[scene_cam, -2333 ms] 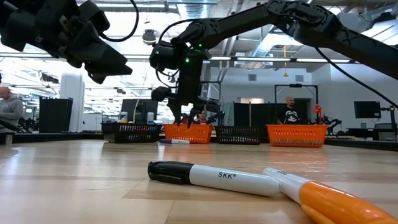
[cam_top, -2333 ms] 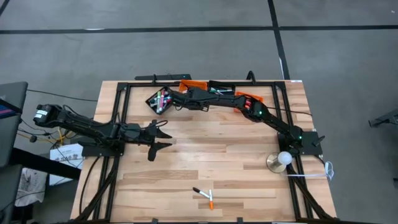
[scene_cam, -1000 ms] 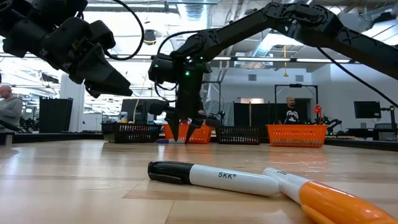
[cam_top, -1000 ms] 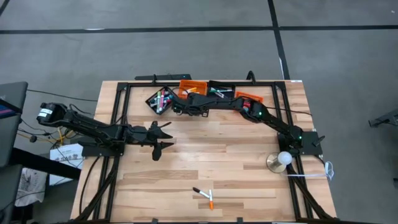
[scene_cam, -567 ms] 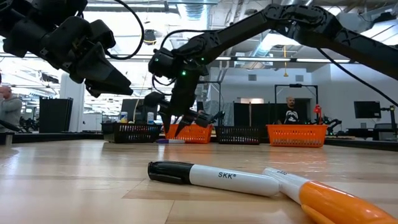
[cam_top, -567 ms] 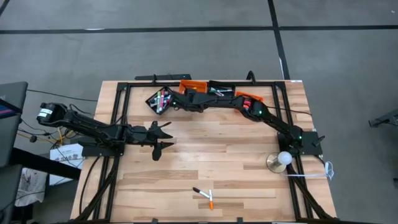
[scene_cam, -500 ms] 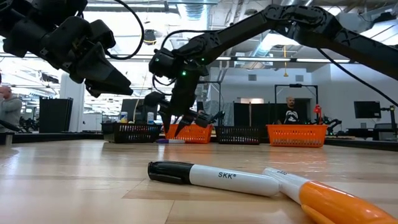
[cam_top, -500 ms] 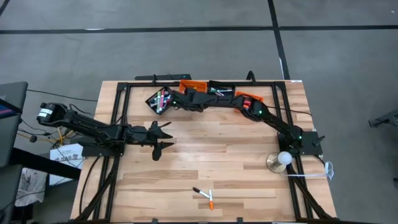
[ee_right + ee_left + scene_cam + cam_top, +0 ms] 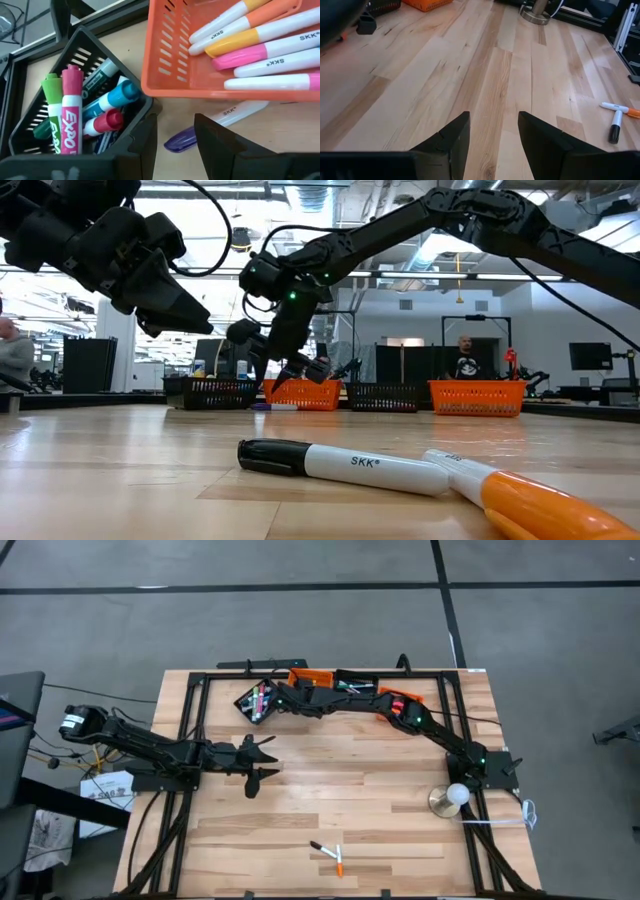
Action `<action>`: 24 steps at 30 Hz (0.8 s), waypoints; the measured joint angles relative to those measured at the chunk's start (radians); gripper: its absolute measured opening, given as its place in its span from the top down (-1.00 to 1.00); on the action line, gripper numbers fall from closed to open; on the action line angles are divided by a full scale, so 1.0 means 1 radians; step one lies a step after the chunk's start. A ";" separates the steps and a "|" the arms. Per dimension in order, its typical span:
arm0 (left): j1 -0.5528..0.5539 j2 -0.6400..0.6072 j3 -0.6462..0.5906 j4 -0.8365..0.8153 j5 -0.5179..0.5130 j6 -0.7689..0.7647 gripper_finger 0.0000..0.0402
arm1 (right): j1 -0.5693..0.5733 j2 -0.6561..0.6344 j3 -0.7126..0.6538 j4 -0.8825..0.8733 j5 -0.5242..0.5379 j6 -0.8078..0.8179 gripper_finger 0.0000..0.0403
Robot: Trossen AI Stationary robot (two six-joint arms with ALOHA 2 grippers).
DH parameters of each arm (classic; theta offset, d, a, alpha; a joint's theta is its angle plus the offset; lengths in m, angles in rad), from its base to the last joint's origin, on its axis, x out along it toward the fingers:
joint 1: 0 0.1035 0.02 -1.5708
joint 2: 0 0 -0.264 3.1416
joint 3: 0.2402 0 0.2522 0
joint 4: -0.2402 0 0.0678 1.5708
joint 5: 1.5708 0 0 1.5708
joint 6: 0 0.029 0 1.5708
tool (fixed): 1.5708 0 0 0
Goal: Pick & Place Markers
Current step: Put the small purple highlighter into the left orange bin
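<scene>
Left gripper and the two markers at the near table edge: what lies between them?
Only bare wood. The left wrist view shows empty boards from the left gripper to the two markers.

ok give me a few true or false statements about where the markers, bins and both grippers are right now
1. A purple-capped marker lies on the table beside the orange bin. True.
2. The left gripper holds a black-capped marker. False: its fingers are open and empty above bare wood.
3. Two markers lie together near the table's front edge, one with a black cap and one with an orange cap. True.
4. The right gripper waits over the table's front edge. False: it is at the back, over the black bin and the orange bin.
5. The black bin is empty. False: it holds green, pink, blue and red markers.
</scene>
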 joint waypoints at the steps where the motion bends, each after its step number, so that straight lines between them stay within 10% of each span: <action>1: 0.000 0.000 0.000 0.000 0.000 0.000 0.17 | 0.000 0.000 0.000 0.000 0.000 0.000 0.40; 24: -0.081 0.000 0.001 0.011 -0.001 -0.071 0.17 | 0.000 0.000 0.000 -0.075 -0.046 0.101 0.40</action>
